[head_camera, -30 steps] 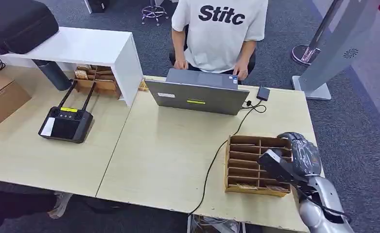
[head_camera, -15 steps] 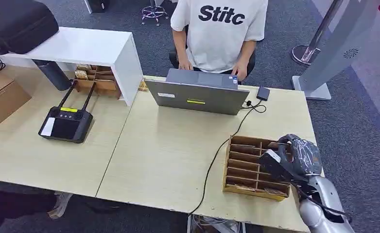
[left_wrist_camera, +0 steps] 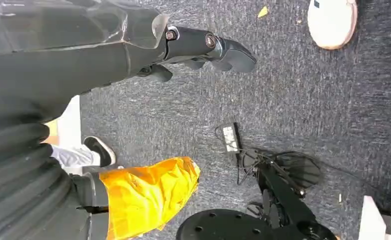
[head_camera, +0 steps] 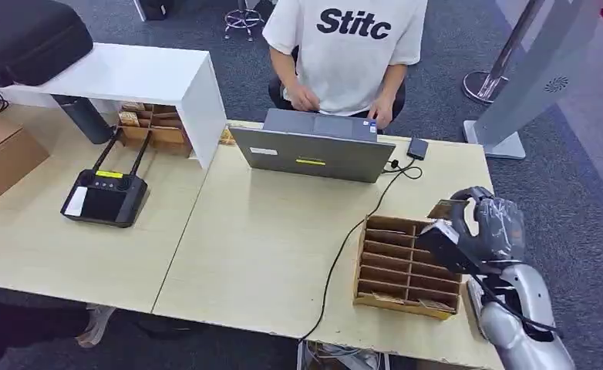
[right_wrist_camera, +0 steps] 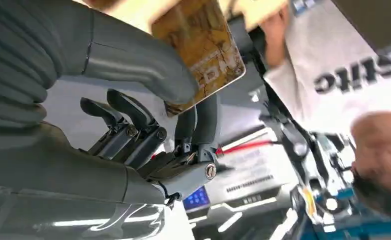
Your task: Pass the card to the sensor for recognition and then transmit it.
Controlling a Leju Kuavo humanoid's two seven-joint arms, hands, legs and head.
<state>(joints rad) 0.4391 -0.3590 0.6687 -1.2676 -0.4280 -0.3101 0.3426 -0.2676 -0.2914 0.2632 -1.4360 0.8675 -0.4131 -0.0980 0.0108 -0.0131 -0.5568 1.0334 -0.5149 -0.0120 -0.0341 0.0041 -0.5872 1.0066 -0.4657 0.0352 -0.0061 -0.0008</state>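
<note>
Since the earlier frame, the right hand point(head_camera: 483, 231) had risen from the wooden card rack point(head_camera: 406, 266) and moved a little toward the table edge point(head_camera: 493, 193). It pinched the card point(right_wrist_camera: 203, 55) between the thumb and the darker fingers point(right_wrist_camera: 203, 125), so the card was in the air, above the far right corner of the rack. I judge it was held flat like this to be presented to the sensor. The left hand point(left_wrist_camera: 211, 47) hung over the carpet, holding nothing, its fingers looking loosely apart.
</note>
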